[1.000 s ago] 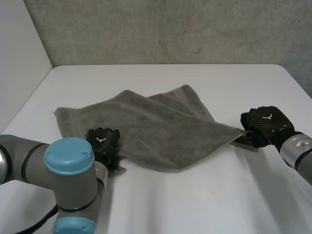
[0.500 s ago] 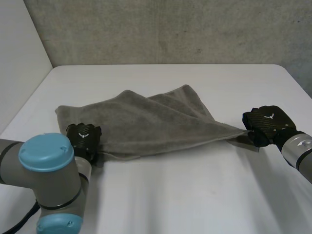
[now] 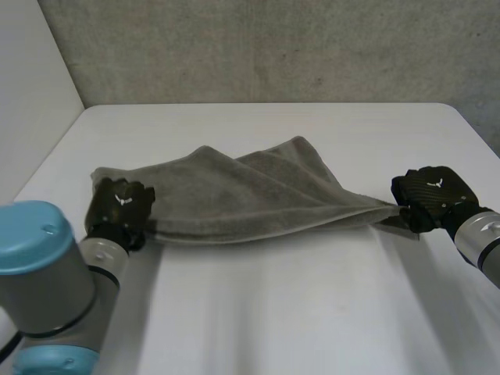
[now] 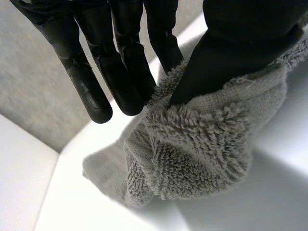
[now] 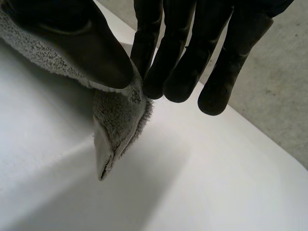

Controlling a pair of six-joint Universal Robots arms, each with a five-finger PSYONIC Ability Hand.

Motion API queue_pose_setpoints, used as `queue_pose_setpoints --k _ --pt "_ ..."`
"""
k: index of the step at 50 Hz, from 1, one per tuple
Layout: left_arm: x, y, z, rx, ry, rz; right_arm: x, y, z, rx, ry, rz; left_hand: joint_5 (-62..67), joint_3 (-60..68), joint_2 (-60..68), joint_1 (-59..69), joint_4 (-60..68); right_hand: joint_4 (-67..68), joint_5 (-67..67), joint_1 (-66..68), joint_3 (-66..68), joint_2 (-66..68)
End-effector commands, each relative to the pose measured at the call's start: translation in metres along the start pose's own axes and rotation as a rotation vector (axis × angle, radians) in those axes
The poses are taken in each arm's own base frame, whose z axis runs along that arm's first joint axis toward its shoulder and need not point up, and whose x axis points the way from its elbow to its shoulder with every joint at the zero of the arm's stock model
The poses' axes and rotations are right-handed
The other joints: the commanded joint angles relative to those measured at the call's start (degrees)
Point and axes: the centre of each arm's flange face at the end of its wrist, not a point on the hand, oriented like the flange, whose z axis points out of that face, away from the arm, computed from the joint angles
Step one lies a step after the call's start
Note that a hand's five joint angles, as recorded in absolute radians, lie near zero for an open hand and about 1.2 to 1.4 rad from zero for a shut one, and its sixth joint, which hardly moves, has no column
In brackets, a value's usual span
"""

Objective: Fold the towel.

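Since a second ago the left hand (image 3: 119, 209) has travelled outward toward the left side of the white table (image 3: 273, 312), taking its corner of the grey terry towel (image 3: 242, 191) along. The near edge, which sagged toward the robot, now runs almost straight between the two hands. The right hand (image 3: 428, 195) has shifted only slightly further right.

In the left wrist view the thumb (image 4: 231, 57) pinches a bunched near-left corner of the towel against the fingers (image 4: 127, 72), which reach straight out past the cloth. The looped pile and a flat woven band show just below the grip.

In the right wrist view the right thumb (image 5: 82, 48) clamps the near-right corner against the side of the fingers (image 5: 168, 62). The hemmed tip of that corner hangs down below the grip, throwing a shadow on the table.

The towel spans the middle of the table, drawn taut along its near edge from hand to hand. Its far part lies in overlapping layers, with a few creases fanning from the right corner. One loose corner pokes out just beyond the left hand, toward the concrete wall (image 3: 273, 47) at the back
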Motion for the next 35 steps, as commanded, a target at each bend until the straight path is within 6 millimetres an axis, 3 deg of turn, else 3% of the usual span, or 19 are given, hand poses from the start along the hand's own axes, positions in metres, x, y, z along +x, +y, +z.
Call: queue_pose_setpoints --k 1,2,4,7,9,10,12,13,15,17,21,23,25,26,28,29,31,33,35 --pt "-0.038 -0.036 -0.008 0.143 -0.023 -0.026 0.011 -0.044 -0.021 0.100 0.046 -0.034 13.5 10.5 10.4 15.1 10.3 3.7 1.9 3.3 3.3 3.1" --pt "-0.038 -0.036 -0.008 0.143 -0.023 -0.026 0.011 -0.044 -0.021 0.100 0.046 -0.034 13.5 10.5 10.4 15.1 10.3 3.7 1.9 3.3 3.3 3.1" --pt "-0.047 -0.045 -0.011 0.182 -0.037 -0.029 0.018 -0.075 -0.034 0.171 0.060 -0.022 13.5 10.5 10.4 15.1 10.3 3.7 1.9 3.3 3.3 3.1" --pt "-0.064 -0.065 -0.018 0.268 -0.059 -0.028 0.022 -0.095 -0.043 0.218 0.058 -0.012 13.5 10.5 10.4 15.1 10.3 3.7 1.9 3.3 3.3 3.1" --pt "-0.077 -0.086 -0.031 0.350 -0.065 -0.021 0.027 -0.137 -0.066 0.325 0.039 0.000 13.5 10.5 10.4 15.1 10.3 3.7 1.9 3.3 3.3 3.1" --pt "-0.077 -0.086 -0.031 0.351 -0.065 -0.021 0.027 -0.138 -0.066 0.325 0.039 0.000 13.5 10.5 10.4 15.1 10.3 3.7 1.9 3.3 3.3 3.1" --pt "-0.087 -0.106 -0.043 0.426 -0.058 -0.011 0.035 -0.175 -0.088 0.399 0.037 -0.009 13.5 10.5 10.4 15.1 10.3 3.7 1.9 3.3 3.3 3.1" --pt "-0.087 -0.106 -0.043 0.426 -0.058 -0.010 0.035 -0.175 -0.088 0.399 0.037 -0.009 13.5 10.5 10.4 15.1 10.3 3.7 1.9 3.3 3.3 3.1" --pt "-0.091 -0.117 -0.049 0.463 -0.053 -0.004 0.044 -0.207 -0.108 0.445 0.056 -0.030 13.5 10.5 10.4 15.1 10.3 3.7 1.9 3.3 3.3 3.1" --pt "-0.095 -0.134 -0.059 0.521 -0.029 0.003 0.049 -0.216 -0.113 0.444 0.064 -0.033 13.5 10.5 10.4 15.1 10.3 3.7 1.9 3.3 3.3 3.1" --pt "-0.097 -0.141 -0.059 0.537 0.003 0.004 0.060 -0.223 -0.114 0.419 0.079 -0.036 13.5 10.5 10.4 15.1 10.3 3.7 1.9 3.3 3.3 3.1" --pt "-0.096 -0.143 -0.057 0.533 0.018 -0.002 0.064 -0.214 -0.094 0.348 0.047 -0.030 13.5 10.5 10.4 15.1 10.3 3.7 1.9 3.3 3.3 3.1" --pt "-0.088 -0.130 -0.033 0.460 0.076 -0.031 0.061 -0.206 -0.081 0.303 0.019 -0.036 13.5 10.5 10.4 15.1 10.3 3.7 1.9 3.3 3.3 3.1" --pt "-0.088 -0.130 -0.033 0.460 0.076 -0.031 0.061 -0.206 -0.081 0.302 0.019 -0.036 13.5 10.5 10.4 15.1 10.3 3.7 1.9 3.3 3.3 3.1" --pt "-0.077 -0.110 -0.004 0.352 0.132 -0.060 0.037 -0.192 -0.057 0.223 -0.072 -0.083 13.5 10.5 10.4 15.1 10.3 3.7 1.9 3.3 3.3 3.1" --pt "-0.077 -0.110 -0.004 0.351 0.132 -0.060 0.036 -0.192 -0.057 0.223 -0.073 -0.083 13.5 10.5 10.4 15.1 10.3 3.7 1.9 3.3 3.3 3.1" --pt "-0.072 -0.099 0.010 0.297 0.157 -0.068 0.019 -0.168 -0.027 0.108 -0.106 -0.138 13.5 10.5 10.4 15.1 10.3 3.7 1.9 3.3 3.3 3.1" --pt "-0.061 -0.077 0.041 0.192 0.205 -0.083 0.014 -0.156 -0.013 0.054 -0.094 -0.175 13.5 10.5 10.4 15.1 10.3 3.7 1.9 3.3 3.3 3.1" --pt "-0.057 -0.068 0.056 0.147 0.222 -0.085 0.011 -0.146 -0.001 0.015 -0.082 -0.217 13.5 10.5 10.4 15.1 10.3 3.7 1.9 3.3 3.3 3.1"
